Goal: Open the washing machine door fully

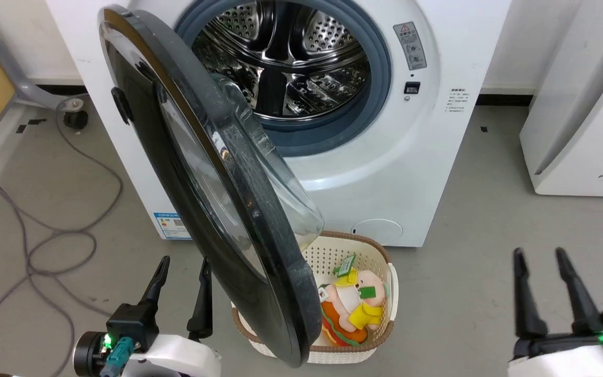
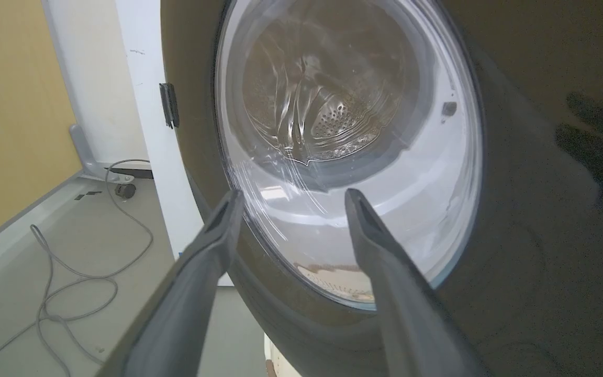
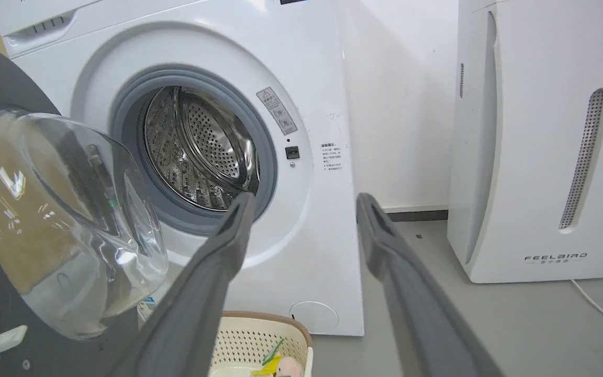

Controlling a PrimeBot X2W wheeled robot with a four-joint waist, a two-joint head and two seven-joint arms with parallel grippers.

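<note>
Grey floor (image 1: 464, 220) is bearing the washer (image 1: 416, 173), its washing machine door (image 1: 186, 173) standing ajar. Left claw (image 1: 185, 260) beside that door and right claw (image 1: 539, 251) well apart are hanging released.

The washing machine door (image 1: 202, 173) covers the left side of the basket (image 1: 333, 254), and the warning label (image 1: 410, 46) is unreadably small.

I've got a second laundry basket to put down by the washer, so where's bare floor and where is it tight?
Bare floor lies right of the washer, between it and the white appliance, ahead of the right gripper. Crowded: under the swung-out door sits the basket with a toy; the floor on the left has looping cable.
</note>
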